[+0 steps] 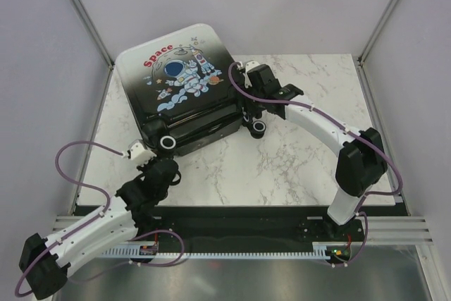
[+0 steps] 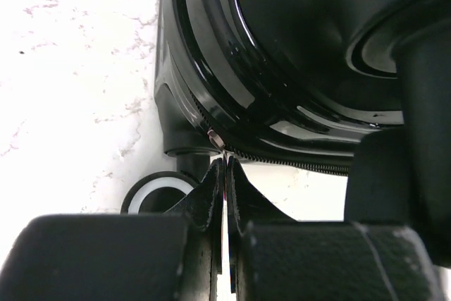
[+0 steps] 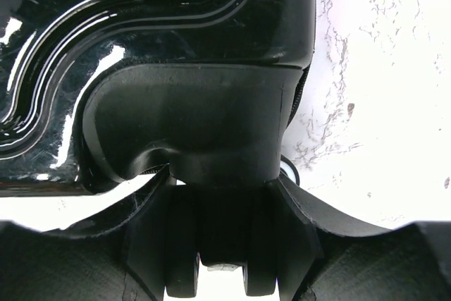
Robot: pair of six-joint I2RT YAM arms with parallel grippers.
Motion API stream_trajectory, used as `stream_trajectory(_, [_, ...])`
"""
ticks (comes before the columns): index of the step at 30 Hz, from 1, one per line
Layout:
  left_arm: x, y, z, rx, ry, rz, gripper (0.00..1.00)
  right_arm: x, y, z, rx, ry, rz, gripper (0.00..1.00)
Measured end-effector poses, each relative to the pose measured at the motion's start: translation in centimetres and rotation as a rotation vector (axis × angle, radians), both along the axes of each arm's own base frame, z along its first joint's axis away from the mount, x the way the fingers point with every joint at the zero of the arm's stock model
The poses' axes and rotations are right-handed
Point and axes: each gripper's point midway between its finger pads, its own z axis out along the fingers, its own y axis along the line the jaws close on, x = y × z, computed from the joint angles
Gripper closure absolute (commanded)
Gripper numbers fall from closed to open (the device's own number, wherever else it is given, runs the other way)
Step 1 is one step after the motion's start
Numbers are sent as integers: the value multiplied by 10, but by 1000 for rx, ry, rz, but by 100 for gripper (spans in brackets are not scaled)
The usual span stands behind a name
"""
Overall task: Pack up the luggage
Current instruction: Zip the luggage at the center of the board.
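Red "Space" lettering crosses the luggage (image 1: 180, 82) shell.

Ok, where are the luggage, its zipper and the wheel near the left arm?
luggage (image 1: 176, 68), top external view, printed shell
zipper (image 2: 289, 161), left wrist view, teeth line
wheel (image 1: 168, 142), top external view, white hub

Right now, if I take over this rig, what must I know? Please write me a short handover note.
Left gripper: fingers shut on the zipper pull, at the suitcase's near left corner.
Right gripper: fingers clamped around the twin wheel at the near right corner, probably to steady the case.
Suitcase: lies flat on the marble table, astronaut shell up, lid down.
Done: case closed; contents not visible.
Left: probably run the zipper round the seam. I cannot tell how far it is zipped.
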Motion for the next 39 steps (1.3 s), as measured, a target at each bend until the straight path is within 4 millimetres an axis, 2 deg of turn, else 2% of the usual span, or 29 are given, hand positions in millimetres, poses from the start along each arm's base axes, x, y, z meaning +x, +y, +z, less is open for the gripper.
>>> stream_trajectory(9, [4, 1, -3, 30, 7, 18, 98, -6, 0, 3, 43, -47, -54, 100])
stream_trajectory(15, [14, 4, -5, 133, 34, 61, 98, -4, -1, 3, 46, -63, -81, 100])
stream_trajectory(20, [24, -27, 7, 168, 12, 3, 98, 0, -5, 4, 38, -76, -120, 100])
stream_trajectory(23, [27, -56, 14, 170, 12, -99, 98, -7, -1, 1, 44, -51, -117, 100])
stream_trajectory(24, [28, -60, 15, 169, 12, -115, 98, -9, 0, 1, 43, -45, -115, 100])
stream_trajectory(33, [25, -76, 12, 186, 29, -204, 98, -21, 8, 0, 61, 4, -100, 100])
stream_trajectory(39, [32, -88, 9, 249, 54, -244, 98, -22, 9, -1, 68, 12, -102, 100])
